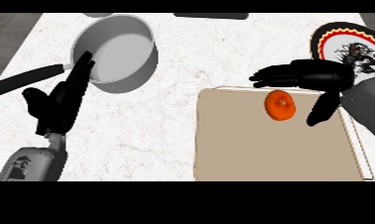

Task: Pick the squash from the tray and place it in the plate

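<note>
While fingers arch above it, squash (280, 104): on tan tray (271, 158), under the palm, untouched.
Right hand (311, 77): released, spread.
Plate (344, 44): just beyond its knuckles.
Left hand (62, 99): flat, resting by saucepan (121, 52).

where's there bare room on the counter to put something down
Bare marble lies between the grey pot and the beige tray, and along the top between pot and plate. The tray's lower half is bare too. Crowded: the tray's top edge, where the right hand hangs by the squash; the left hand rests beside the pot.
</note>
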You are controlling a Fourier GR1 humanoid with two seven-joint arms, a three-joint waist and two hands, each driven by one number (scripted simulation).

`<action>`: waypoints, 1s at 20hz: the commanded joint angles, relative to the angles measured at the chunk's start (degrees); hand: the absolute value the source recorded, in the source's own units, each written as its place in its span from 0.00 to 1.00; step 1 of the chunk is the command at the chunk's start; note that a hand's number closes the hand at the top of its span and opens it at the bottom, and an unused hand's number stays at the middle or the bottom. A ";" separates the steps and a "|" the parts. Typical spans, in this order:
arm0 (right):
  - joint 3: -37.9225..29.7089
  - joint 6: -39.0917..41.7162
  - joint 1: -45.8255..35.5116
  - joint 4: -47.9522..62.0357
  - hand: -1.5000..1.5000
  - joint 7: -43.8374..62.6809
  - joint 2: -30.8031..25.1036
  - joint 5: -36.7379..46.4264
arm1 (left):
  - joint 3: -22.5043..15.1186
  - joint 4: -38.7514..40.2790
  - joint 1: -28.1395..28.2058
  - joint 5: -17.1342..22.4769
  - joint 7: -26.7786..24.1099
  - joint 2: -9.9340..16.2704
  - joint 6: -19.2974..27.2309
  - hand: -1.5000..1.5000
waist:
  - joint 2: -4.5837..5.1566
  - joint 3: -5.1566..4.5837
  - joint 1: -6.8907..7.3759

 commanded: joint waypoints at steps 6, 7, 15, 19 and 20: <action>7.97 -1.24 -7.46 13.92 0.00 -13.29 5.50 10.62 | -0.07 2.36 -1.08 0.53 4.01 -1.05 -0.44 0.50 | 0.00 -0.62 -0.89; 8.60 -0.57 -9.01 14.60 0.00 -12.33 7.29 11.09 | 2.02 5.46 -2.55 0.95 1.88 -0.37 -0.88 0.50 | 0.06 -0.68 -1.28; 10.75 -5.93 -9.19 23.13 0.00 -13.60 13.67 14.25 | 2.14 6.42 -1.82 -0.69 1.63 -1.00 -0.54 0.50 | -0.28 -0.68 -2.34; 11.22 -9.18 -9.80 28.04 0.00 -13.81 16.30 16.32 | 3.83 6.90 0.24 1.06 -0.58 0.90 -4.30 0.50 | -0.23 -0.68 -1.97; 10.17 -9.08 -10.92 30.42 0.00 -15.79 16.07 16.26 | 2.46 3.20 -0.86 -0.47 3.34 0.18 -1.97 0.50 | -0.38 -0.64 -1.99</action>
